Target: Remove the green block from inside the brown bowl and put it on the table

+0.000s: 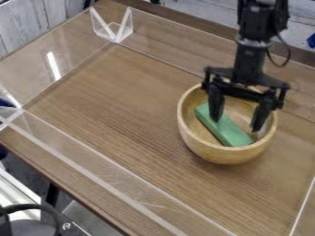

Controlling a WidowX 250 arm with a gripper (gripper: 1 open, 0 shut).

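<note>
green block (223, 128) partly behind end effector (240, 112)

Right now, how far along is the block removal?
Done: nothing moved yet; the block lies inside the bowl.
In hand: the gripper is at the bowl with open jaws straddling the block, no grip visible.
Left: close on the block, lift it out, set it on the table.

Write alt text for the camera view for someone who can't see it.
A robot arm's open black claw reaches down into a brown bowl, its fingers straddling a green block lying inside. The bowl sits toward the right side of a wood-grain table edged with low clear walls.
</note>
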